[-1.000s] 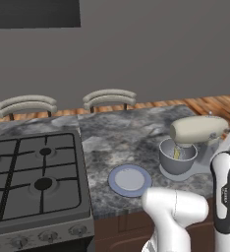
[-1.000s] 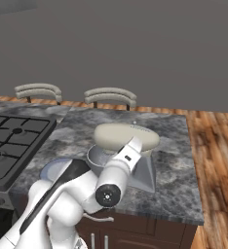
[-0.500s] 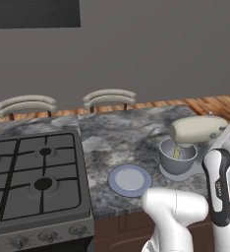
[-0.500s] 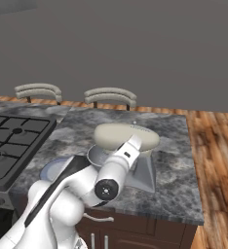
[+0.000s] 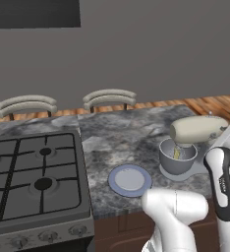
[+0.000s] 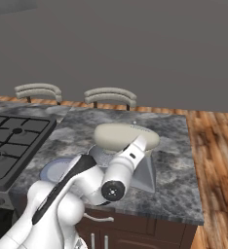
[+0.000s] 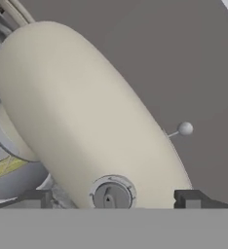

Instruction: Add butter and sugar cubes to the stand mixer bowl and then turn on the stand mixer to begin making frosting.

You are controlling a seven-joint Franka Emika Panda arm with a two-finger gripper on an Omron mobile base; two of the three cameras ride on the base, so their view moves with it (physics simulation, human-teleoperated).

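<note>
Your gripper (image 7: 113, 199) sits right up against the rear of the stand mixer (image 5: 198, 129), its two dark fingertips (image 7: 37, 198) spread wide apart, one on each side of a round grey knob (image 7: 112, 193) set in the cream head. Nothing is pinched between them. A thin lever with a small ball end (image 7: 185, 128) sticks out from the side of the head, just beyond the knob.

The mixer stands near the right edge of the granite counter (image 5: 122, 138), close to its front. Under the head, the stand mixer bowl (image 5: 177, 156) rests on the flat grey base, and you can see the butter (image 5: 176, 153) as a yellow sliver inside it. The blue-rimmed plate (image 5: 130, 179) lies bare just to the left of the bowl, near the counter's front edge, between the bowl and the gas stove (image 5: 31, 174).
</note>
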